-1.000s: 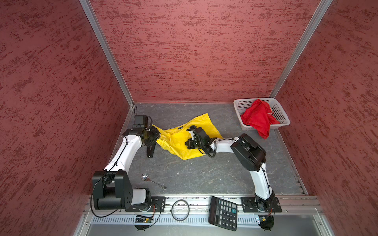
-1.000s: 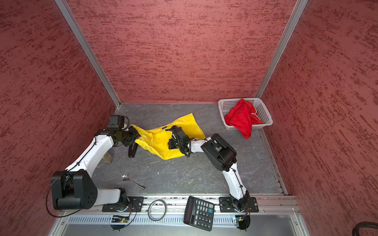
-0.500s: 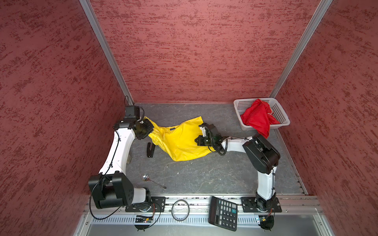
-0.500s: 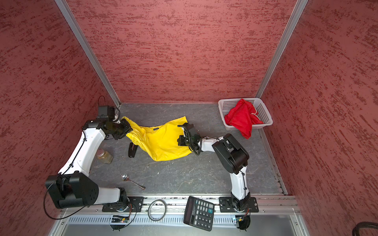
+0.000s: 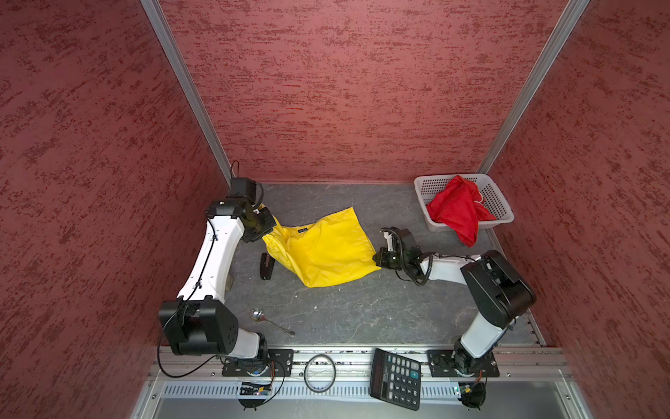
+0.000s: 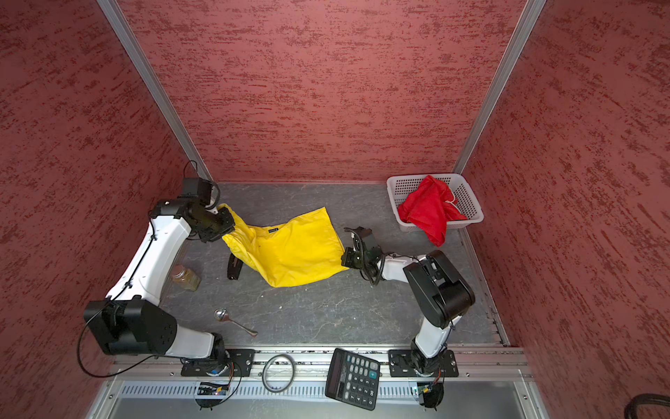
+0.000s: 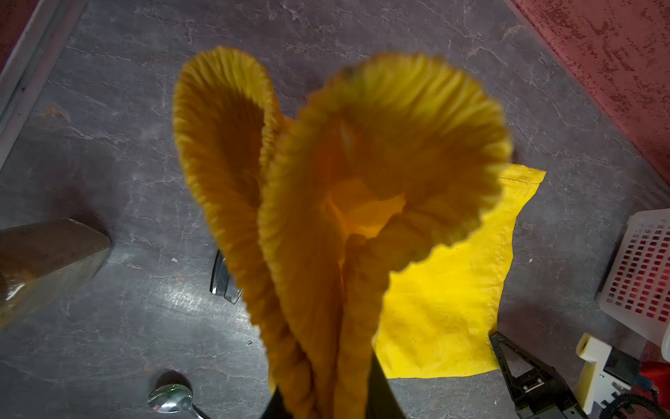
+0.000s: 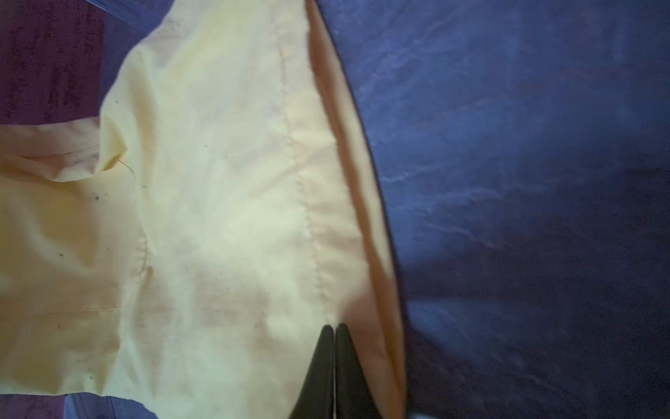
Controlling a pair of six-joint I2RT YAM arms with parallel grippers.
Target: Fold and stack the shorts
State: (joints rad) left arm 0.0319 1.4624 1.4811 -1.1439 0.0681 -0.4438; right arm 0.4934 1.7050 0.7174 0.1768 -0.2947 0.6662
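Note:
The yellow shorts (image 5: 326,250) (image 6: 293,250) lie spread on the grey tabletop, between my two grippers. My left gripper (image 5: 267,228) (image 6: 227,225) is shut on the bunched elastic waistband (image 7: 301,217), lifted off the table near the back left. In the left wrist view that waistband hides the left gripper (image 7: 326,402) fingertips. My right gripper (image 5: 377,259) (image 6: 345,259) (image 8: 333,328) is shut and empty by the hem corner, low at the table. The red shorts (image 5: 458,214) (image 6: 427,210) lie crumpled in the white basket (image 5: 502,203), hanging over its front rim.
A small black object (image 5: 266,266) lies just left of the yellow shorts. A spoon (image 5: 270,321) lies at the front left and a jar (image 6: 185,277) sits under the left arm. On the front rail are a calculator (image 5: 395,377) and a ring (image 5: 319,372).
The grippers have drawn apart, the left one back and left, the right one to the right. The yellow shorts were already spread out.

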